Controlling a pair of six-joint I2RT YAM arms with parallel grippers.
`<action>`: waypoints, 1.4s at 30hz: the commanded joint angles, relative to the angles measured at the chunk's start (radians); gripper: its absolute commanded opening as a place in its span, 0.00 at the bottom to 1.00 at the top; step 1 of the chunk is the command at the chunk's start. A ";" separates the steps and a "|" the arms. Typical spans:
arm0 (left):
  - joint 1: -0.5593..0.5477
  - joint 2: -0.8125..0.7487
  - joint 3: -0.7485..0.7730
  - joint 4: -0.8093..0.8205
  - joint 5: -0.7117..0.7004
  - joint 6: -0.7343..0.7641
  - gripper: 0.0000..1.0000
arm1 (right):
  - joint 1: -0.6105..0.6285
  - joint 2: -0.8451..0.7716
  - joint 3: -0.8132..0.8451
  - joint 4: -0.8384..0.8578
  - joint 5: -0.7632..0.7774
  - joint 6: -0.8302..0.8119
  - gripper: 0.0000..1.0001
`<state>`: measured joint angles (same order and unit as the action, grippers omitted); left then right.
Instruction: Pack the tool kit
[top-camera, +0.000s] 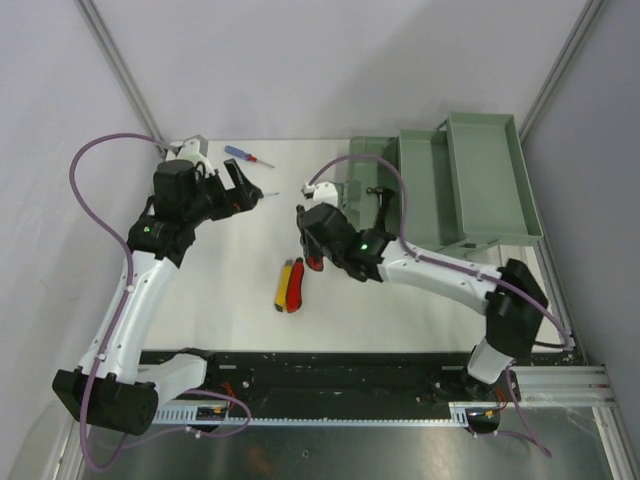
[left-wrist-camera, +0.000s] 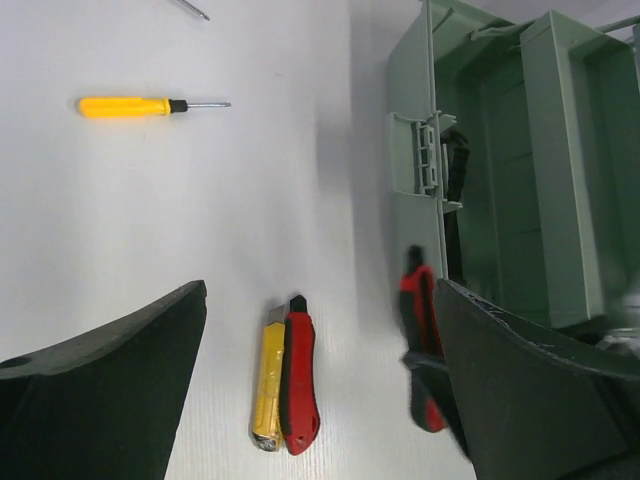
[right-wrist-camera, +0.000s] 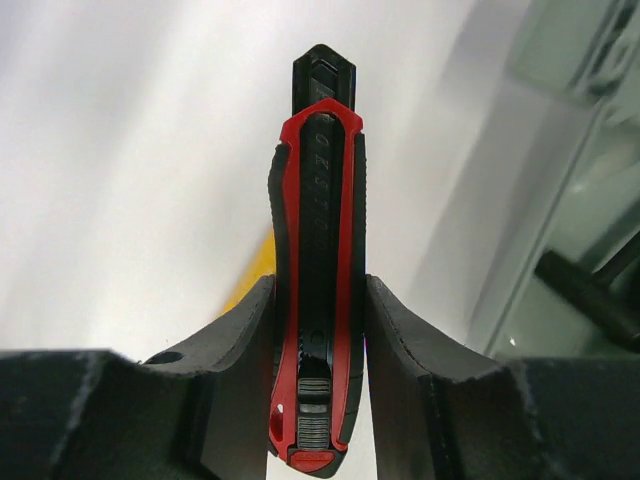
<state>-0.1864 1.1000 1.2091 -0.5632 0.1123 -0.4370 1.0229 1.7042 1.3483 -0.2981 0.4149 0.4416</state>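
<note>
The toolbox (top-camera: 470, 180) stands open at the far right of the table (top-camera: 220, 300). A dark-handled tool (left-wrist-camera: 456, 165), probably the hammer, lies inside it.

The right gripper (top-camera: 314, 250) is clamped on a red knife (right-wrist-camera: 318, 200) beside the box's near wall. The left gripper (top-camera: 243, 188) hangs with its jaws wide apart and holds nothing.

Hazards:
- The pads grip the knife toward its tail, so the long nose projects. It may pivot in the grip.
- The nose may strike the box wall or latch (left-wrist-camera: 425, 150) if carried across too low.
- A release short of the wall drops the knife on the table.

Count:
- Toolbox: one.
- Knives: three. Two are red and one is yellow. The yellow knife (left-wrist-camera: 268, 385) and second red knife (left-wrist-camera: 300, 380) lie touching, mid-table.
- Screwdrivers: two, a blue-handled screwdriver (top-camera: 243, 155) and a yellow-handled screwdriver (left-wrist-camera: 130, 106), both on the table.
</note>
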 joint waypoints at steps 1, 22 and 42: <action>0.013 -0.010 0.022 0.016 0.011 -0.002 1.00 | -0.044 -0.146 0.073 -0.015 0.084 -0.032 0.06; 0.015 0.032 0.007 0.016 0.107 0.002 0.99 | -0.582 -0.209 0.051 -0.165 0.070 -0.180 0.09; 0.014 0.047 0.004 0.016 0.119 0.005 0.99 | -0.662 -0.101 -0.014 -0.195 -0.002 -0.152 0.59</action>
<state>-0.1806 1.1454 1.2076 -0.5632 0.2138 -0.4366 0.3607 1.6314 1.3258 -0.5091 0.4099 0.2672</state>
